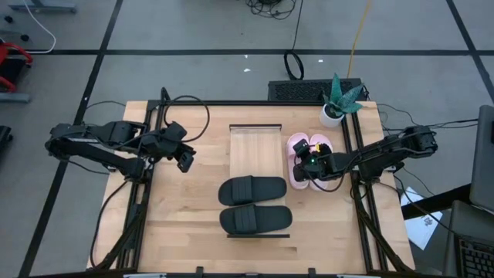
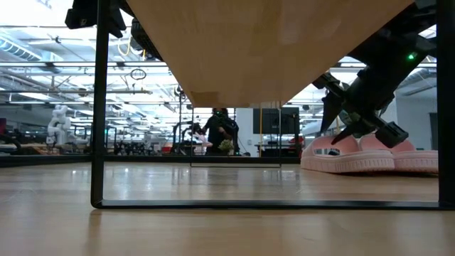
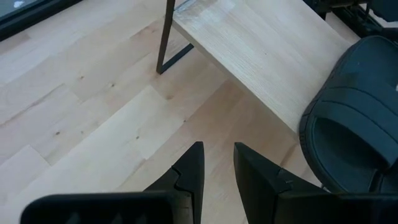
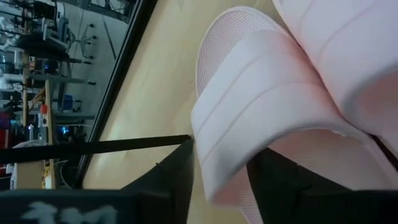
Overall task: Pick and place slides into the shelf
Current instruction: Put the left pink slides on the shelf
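The right gripper (image 1: 309,164) was down at the pink slides (image 1: 307,158), its two fingers spread on either side of one pink slide's wide strap (image 4: 261,106), not clearly squeezing yet. The slide looked soft, bendy and light, so the strap seemed a good place to hold. The left gripper (image 1: 184,161) waited beside the shelf (image 1: 256,147), its fingers a little apart and holding nothing. There were four slides: two black slides (image 1: 255,204) lay on the shelf, two pink ones just beside it.

matte black slides (image 1: 253,202), pale pink slides (image 1: 302,157), light wood shelf (image 1: 255,150)
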Controlling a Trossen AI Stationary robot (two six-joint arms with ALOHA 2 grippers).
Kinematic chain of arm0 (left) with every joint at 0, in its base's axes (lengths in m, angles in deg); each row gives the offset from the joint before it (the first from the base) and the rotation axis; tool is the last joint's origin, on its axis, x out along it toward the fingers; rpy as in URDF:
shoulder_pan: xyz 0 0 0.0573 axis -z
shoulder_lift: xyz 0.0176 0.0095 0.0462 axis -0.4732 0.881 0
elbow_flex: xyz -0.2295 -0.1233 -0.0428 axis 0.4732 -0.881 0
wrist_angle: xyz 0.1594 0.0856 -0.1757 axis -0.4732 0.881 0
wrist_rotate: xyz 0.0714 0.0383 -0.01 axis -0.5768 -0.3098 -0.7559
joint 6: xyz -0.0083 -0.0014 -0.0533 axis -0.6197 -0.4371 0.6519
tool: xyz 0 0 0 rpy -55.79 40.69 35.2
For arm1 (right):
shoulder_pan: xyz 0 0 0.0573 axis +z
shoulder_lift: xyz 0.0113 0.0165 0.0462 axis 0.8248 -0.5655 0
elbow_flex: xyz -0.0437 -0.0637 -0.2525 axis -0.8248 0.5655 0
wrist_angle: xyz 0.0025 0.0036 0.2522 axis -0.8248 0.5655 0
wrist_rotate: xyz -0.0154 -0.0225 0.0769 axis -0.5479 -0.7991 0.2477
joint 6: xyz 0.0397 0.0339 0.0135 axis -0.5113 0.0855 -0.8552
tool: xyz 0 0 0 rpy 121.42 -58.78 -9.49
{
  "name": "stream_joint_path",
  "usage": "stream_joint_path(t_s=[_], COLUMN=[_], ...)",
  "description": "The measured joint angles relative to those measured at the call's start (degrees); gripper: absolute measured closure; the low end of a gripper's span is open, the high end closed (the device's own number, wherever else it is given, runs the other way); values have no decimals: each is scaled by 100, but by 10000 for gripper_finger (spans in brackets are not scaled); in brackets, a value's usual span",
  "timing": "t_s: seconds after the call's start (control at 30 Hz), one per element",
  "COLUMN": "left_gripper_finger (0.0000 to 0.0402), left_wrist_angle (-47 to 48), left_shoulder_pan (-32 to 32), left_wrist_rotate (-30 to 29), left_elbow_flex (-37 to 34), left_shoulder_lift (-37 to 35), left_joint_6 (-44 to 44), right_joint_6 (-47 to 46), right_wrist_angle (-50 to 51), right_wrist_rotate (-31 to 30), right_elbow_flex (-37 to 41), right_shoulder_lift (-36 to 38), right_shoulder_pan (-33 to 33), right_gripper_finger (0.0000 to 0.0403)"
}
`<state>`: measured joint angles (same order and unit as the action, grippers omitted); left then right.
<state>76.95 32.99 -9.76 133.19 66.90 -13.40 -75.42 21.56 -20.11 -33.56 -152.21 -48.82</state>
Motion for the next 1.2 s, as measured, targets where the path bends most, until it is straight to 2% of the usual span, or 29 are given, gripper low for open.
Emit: stream_joint_path(t_s=[0.2,0.27,0.33,0.53,0.67,0.77,1.2], left_gripper_finger=[319,319,319,319,319,319,319], left_wrist_angle=[0,1,2,2,2,2,4], left_shoulder_pan=[2,2,2,2,2,2,2], left_wrist_rotate=[6,8,9,9,11,13,61], left_elbow_flex=[0,0,0,0,0,0,0], left_shoulder_lift=[0,0,0,0,0,0,2], left_joint_6=[-11,-13,-13,-11,-7,17,9], right_joint_6=[22,68,177,286,402,743,2294], right_wrist_angle=[-62,-182,-338,-779,-1156,-1297,-1322], right_wrist_rotate=[-34,-184,-407,-632,-1190,-1342,-1984], right_elbow_flex=[1,4,4,4,4,4,4], right_shoulder_lift=[0,0,0,0,25,158,1433], right_shoulder_pan=[-46,-44,-44,-52,-50,-76,-92], right_gripper_finger=[347,379,394,396,398,399,401])
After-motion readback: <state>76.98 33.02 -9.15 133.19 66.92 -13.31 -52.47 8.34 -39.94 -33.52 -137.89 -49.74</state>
